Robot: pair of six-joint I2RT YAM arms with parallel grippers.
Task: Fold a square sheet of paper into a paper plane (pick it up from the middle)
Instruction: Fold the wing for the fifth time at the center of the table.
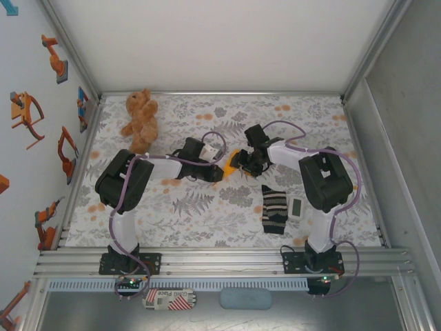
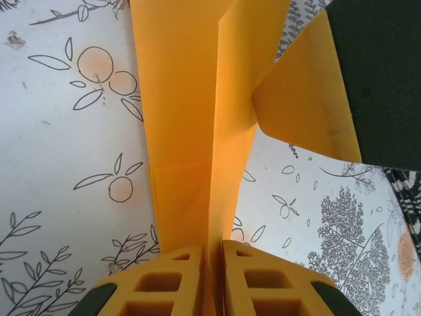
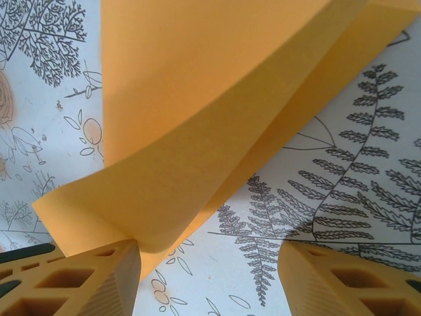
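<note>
The orange-yellow sheet of paper [image 1: 231, 159] is folded lengthwise into a narrow creased paper plane shape and is held up above the mat's middle, between the two arms. My left gripper [image 2: 212, 253] is shut on the paper's [image 2: 191, 131] centre crease, and the folded layers rise straight out of its fingers. To the right is the orange tip of the right arm's black finger [image 2: 385, 72]. My right gripper [image 3: 209, 263] is open. A curled flap of the paper [image 3: 197, 118] rests against its left finger [image 3: 99, 280], with bare mat in the gap.
A brown teddy bear [image 1: 140, 118] lies at the back left of the patterned mat. A striped black-and-white sock [image 1: 274, 209] and a small white device [image 1: 295, 208] lie by the right arm's base. Metal frame rails [image 1: 207, 258] run along the near edge.
</note>
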